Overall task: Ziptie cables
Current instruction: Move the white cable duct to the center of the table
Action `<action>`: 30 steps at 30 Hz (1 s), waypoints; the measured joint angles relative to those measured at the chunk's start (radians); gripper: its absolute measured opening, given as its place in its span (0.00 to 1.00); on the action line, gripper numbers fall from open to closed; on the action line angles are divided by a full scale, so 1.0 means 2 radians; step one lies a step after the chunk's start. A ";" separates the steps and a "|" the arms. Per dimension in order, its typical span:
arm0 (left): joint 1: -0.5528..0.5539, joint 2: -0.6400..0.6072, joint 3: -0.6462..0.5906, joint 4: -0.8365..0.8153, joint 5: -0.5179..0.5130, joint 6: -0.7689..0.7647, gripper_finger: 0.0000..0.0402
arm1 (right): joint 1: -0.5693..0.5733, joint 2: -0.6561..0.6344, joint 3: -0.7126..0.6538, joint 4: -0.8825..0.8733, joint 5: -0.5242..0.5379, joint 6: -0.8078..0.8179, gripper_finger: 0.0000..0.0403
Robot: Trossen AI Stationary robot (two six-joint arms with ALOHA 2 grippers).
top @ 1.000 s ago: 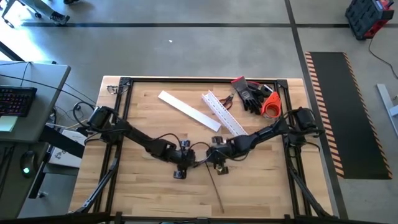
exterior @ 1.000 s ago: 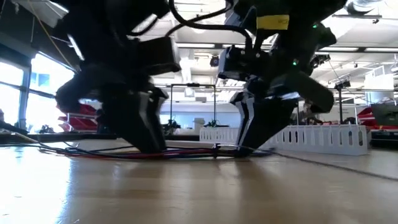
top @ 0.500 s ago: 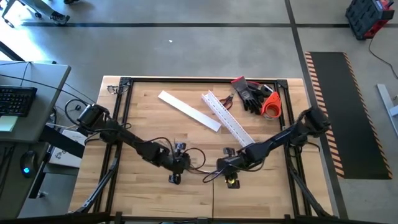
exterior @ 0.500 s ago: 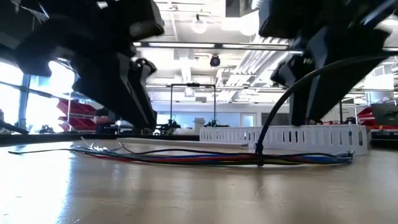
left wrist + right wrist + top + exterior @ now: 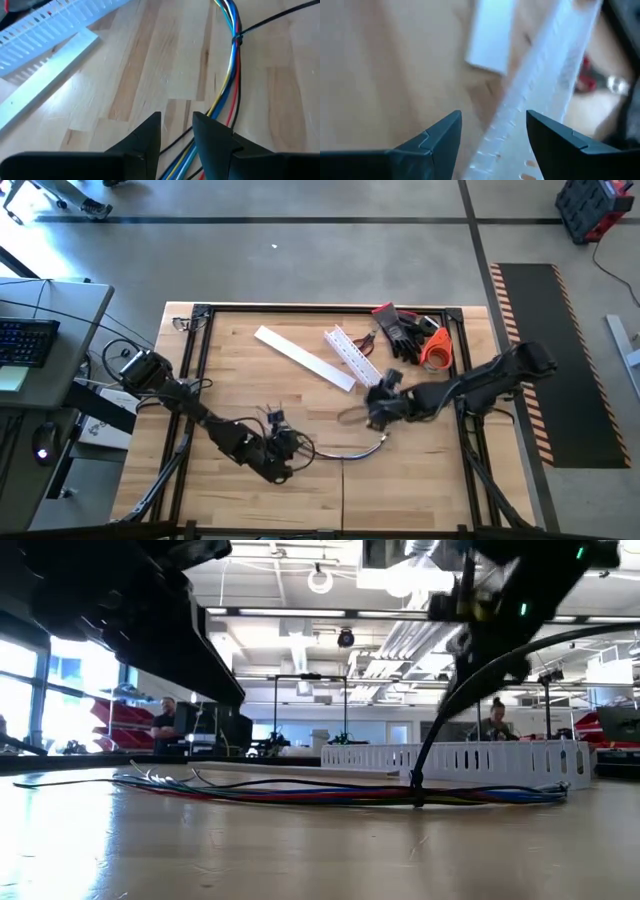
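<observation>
The cables (image 5: 365, 450) lie as a loose coloured bundle on the wooden table, near its middle; the low view shows them flat on the wood (image 5: 300, 792). A black zip tie (image 5: 238, 39) is looped round the bundle, its long tail sticking out. My left gripper (image 5: 292, 460) hangs above the bundle's left part, open by a narrow gap (image 5: 177, 116), with nothing between its tips. My right gripper (image 5: 368, 412) is lifted off the cables to their far right. It is open (image 5: 492, 119) and faces the white slotted channel (image 5: 545, 85).
A white slotted channel (image 5: 360, 365) and a flat white cover strip (image 5: 300, 355) lie at the table's far middle. Black-and-red gloves (image 5: 400, 330) and an orange object (image 5: 435, 350) sit at the far right. People (image 5: 165, 720) are in the room behind.
Both grippers were down at the cables a second ago. My right gripper has risen and drawn back toward the far right, off the bundle. My left gripper has lifted. The bundle stays lying on the table with the tie round it.
</observation>
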 joint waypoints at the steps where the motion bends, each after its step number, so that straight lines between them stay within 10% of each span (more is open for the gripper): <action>1: -0.001 0.000 0.000 0.000 -0.001 -0.001 0.23 | -0.011 0.000 -0.015 0.016 -0.011 0.005 0.52; 8: 0.000 0.000 0.000 0.003 -0.010 0.001 0.23 | -0.049 0.000 -0.082 0.079 -0.042 0.039 0.47; 16: 0.002 0.000 0.000 0.006 -0.016 0.004 0.23 | -0.021 -0.003 -0.089 0.087 -0.040 0.080 0.04; 30: -0.021 -0.038 0.000 -0.003 -0.100 -0.004 0.23 | 0.064 -0.125 -0.065 0.119 0.069 0.047 0.00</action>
